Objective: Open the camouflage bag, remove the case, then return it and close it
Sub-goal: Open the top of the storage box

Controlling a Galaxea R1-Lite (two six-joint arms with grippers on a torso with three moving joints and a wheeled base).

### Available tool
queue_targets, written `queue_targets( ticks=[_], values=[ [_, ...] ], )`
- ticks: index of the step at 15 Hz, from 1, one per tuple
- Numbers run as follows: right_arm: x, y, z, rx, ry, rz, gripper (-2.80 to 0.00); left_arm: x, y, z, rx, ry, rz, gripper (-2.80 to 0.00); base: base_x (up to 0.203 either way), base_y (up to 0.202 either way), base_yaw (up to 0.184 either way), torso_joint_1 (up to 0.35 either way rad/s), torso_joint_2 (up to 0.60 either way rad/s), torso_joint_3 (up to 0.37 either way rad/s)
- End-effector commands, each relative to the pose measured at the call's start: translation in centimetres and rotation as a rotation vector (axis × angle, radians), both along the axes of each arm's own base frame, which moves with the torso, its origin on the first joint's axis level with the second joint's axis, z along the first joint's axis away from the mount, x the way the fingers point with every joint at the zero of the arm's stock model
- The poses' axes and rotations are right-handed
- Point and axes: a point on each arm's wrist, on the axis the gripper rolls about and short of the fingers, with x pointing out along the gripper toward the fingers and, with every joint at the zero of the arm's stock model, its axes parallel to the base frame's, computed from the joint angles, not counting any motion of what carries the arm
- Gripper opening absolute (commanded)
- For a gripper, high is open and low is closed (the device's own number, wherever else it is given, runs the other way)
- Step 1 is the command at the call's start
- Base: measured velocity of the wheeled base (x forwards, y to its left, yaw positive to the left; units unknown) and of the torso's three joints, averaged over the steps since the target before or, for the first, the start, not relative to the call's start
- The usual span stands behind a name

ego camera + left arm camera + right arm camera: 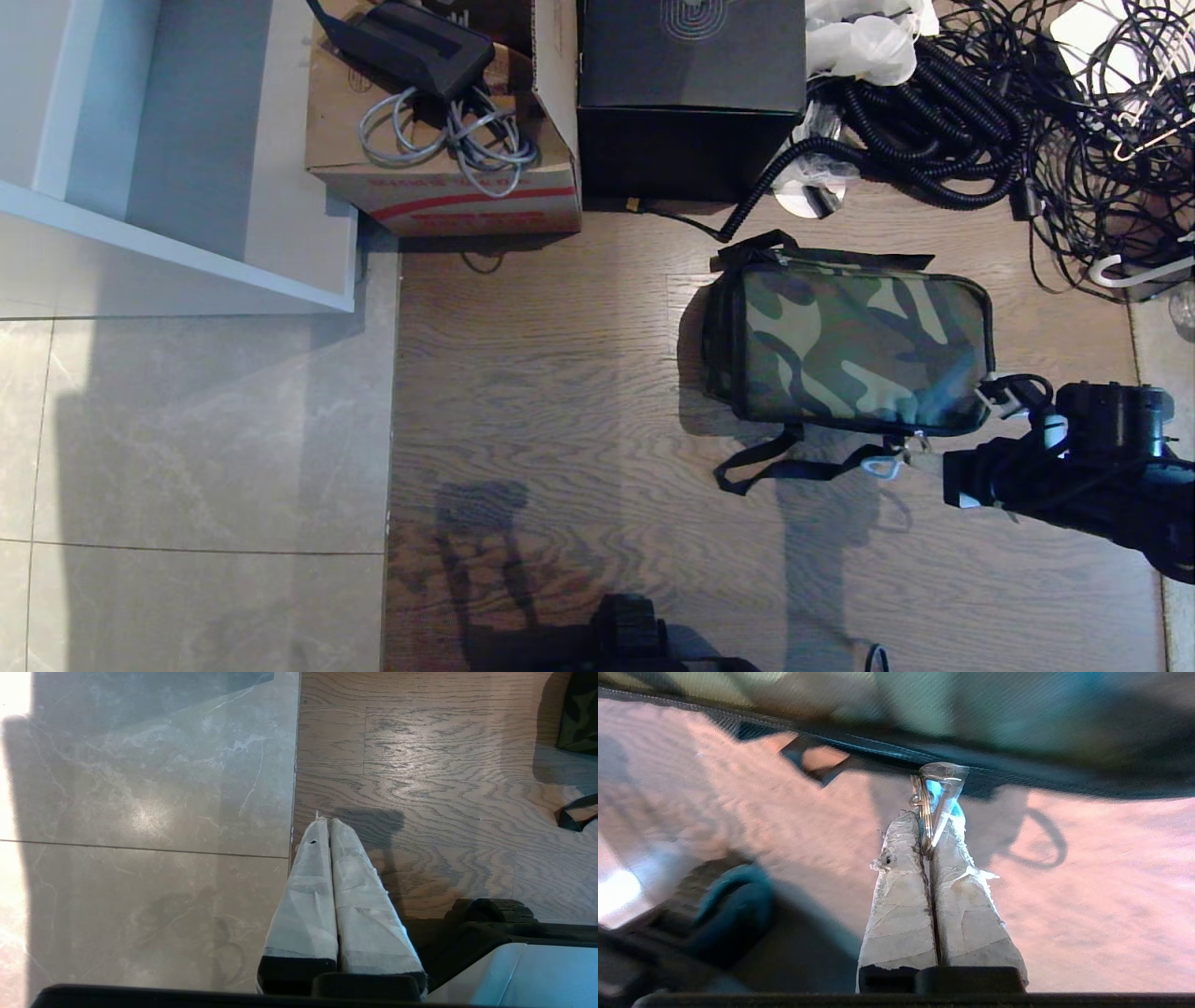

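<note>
Our right tool (931, 833) is clamped on the zip pull (941, 784) at the bag (854, 341)'s near edge, whose long axis runs crosswise ahead of it.

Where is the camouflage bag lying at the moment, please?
In the head view the camouflage bag lies closed on the wooden floor, right of centre, just in front of the black box, with the right gripper at its near edge.

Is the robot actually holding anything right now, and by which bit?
Yes: the right end effector pinches the zipper pull of the camouflage bag. The left end effector holds nothing.
</note>
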Motion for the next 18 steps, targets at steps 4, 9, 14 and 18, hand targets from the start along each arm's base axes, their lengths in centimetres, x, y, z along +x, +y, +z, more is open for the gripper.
queue_targets(
  ticks=[4, 9, 14, 18],
  values=[
    [0.4, -3.6, 0.3, -0.088, -0.030, -0.033, -2.80, 0.0, 0.0, 0.0, 0.000, -0.001, 0.000, -2.80, 0.000, 0.000, 0.000, 0.000, 0.00, 0.000],
    [1.1, -6.3, -0.3, -0.149, -0.052, -0.057, -2.80, 0.0, 0.0, 0.0, 0.000, -0.001, 0.000, -2.80, 0.000, 0.000, 0.000, 0.000, 0.00, 0.000],
    [1.2, -6.8, -0.5, -0.157, -0.043, -0.063, -2.80, 0.0, 0.0, 0.0, 0.000, -0.001, 0.001, -2.80, 0.000, 0.000, 0.000, 0.000, 0.00, 0.000],
    [0.7, -6.3, -0.6, -0.149, -0.037, -0.050, -2.80, 0.0, 0.0, 0.0, 0.000, -0.001, 0.000, -2.80, 0.000, 0.000, 0.000, 0.000, 0.00, 0.000]
  ],
)
